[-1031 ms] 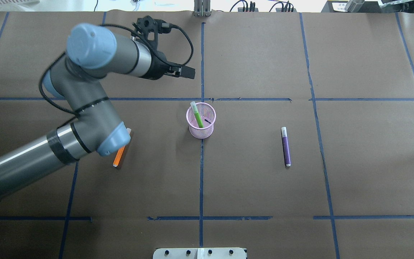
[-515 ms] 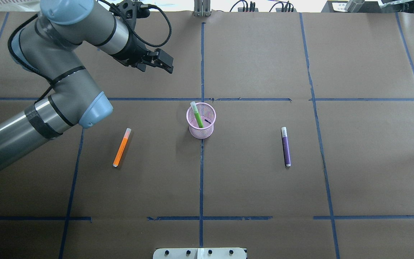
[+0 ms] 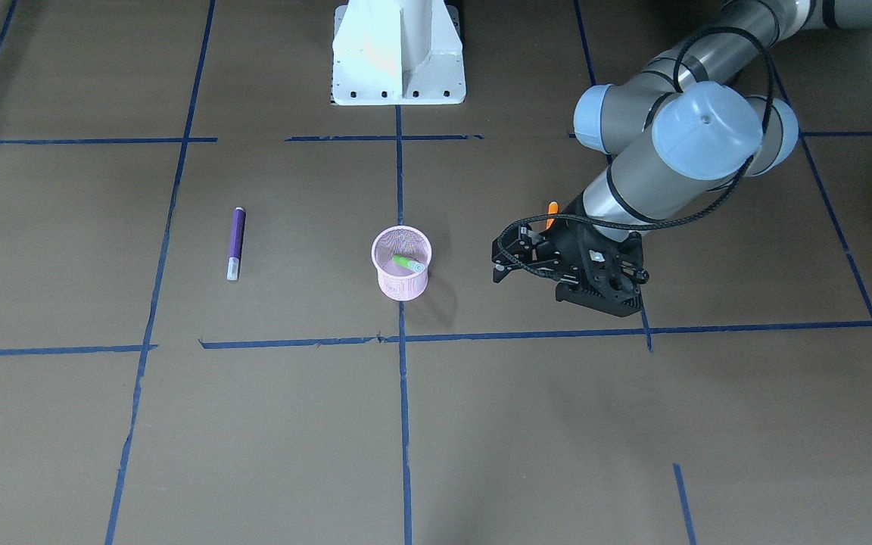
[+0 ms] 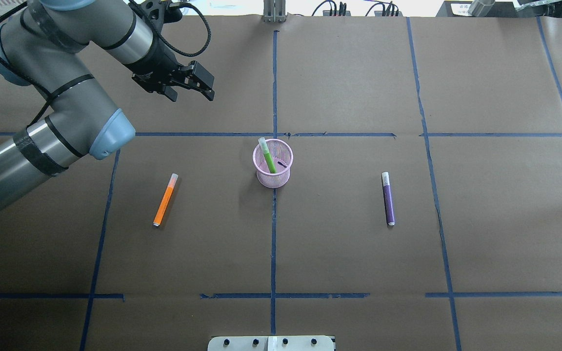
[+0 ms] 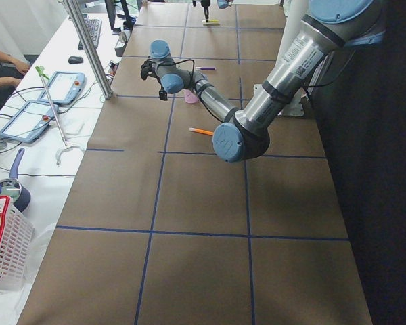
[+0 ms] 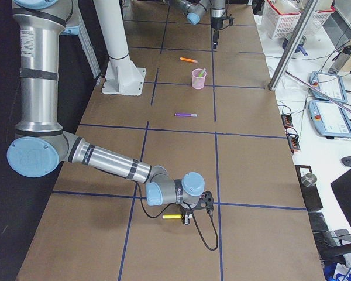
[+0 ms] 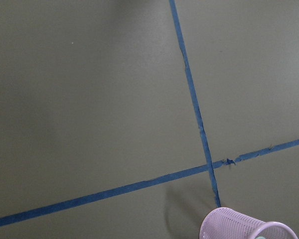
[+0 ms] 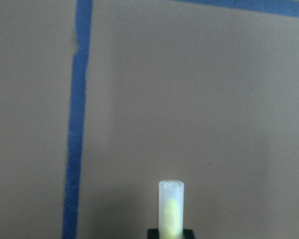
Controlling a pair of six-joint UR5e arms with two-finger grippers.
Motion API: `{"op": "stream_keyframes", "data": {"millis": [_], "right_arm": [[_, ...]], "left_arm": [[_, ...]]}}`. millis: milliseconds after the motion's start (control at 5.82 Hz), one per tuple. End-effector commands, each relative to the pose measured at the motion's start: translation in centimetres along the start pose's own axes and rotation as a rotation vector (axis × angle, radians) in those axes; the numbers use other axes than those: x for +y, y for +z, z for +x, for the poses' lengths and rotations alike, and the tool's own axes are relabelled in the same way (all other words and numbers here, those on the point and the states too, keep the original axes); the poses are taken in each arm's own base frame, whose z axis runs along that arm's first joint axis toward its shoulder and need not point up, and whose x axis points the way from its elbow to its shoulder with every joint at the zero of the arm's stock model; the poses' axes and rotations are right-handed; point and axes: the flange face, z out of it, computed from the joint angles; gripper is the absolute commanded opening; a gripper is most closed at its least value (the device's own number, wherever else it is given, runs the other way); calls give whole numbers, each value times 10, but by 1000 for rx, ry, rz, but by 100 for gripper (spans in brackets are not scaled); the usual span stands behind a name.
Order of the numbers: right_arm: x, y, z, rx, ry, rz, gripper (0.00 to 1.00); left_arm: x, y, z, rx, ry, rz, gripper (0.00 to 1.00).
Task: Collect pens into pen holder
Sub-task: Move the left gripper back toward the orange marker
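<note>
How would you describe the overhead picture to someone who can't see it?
A pink mesh pen holder stands at centre with a green pen leaning inside; an orange pen and a purple pen lie flat on either side. The left hand hangs open, empty, at upper left.

Four pens [image 4: 166, 199] [image 4: 388, 198] [image 4: 267, 157] [image 6: 172, 216], one pen holder [image 4: 272, 181], two robot arms [image 4: 69, 100] [image 6: 105, 164]

Robotics lab, long table [image 4: 339, 253] papered brown and gridded with blue tape [image 4: 273, 243], white arm pedestal [image 3: 398, 53] at the table's robot-side edge, white bench [image 6: 339, 140] beside the table bearing teach pendants [image 6: 330, 88] and a wire basket [image 6: 284, 10], aluminium frame post [image 6: 289, 50] rising between table and bench
</note>
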Motion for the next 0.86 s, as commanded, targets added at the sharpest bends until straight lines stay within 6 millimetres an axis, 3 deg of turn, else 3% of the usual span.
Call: {"op": "stream_keyframes", "data": {"millis": [0,172,344,515,687], "right_arm": [[-33,-48,-45,-11,-82,100,0],[-43,-69,-63,-16,-114,143,0],[-52,-91,-82,-22,-137,188,0],[-63,-110,-101,-30,-158,227,0],[-79,-137,-126,-48,-155,280,0]], "left_arm": [[10,18,-44,-84,17,-87,100],[15,16,-46,-129,106,-135,100],[32,-10,-29,-158,210,-120,100],[43,-12,-31,-222,272,-120,100],[63,-1,-30,-263,307,-110,100]]}}
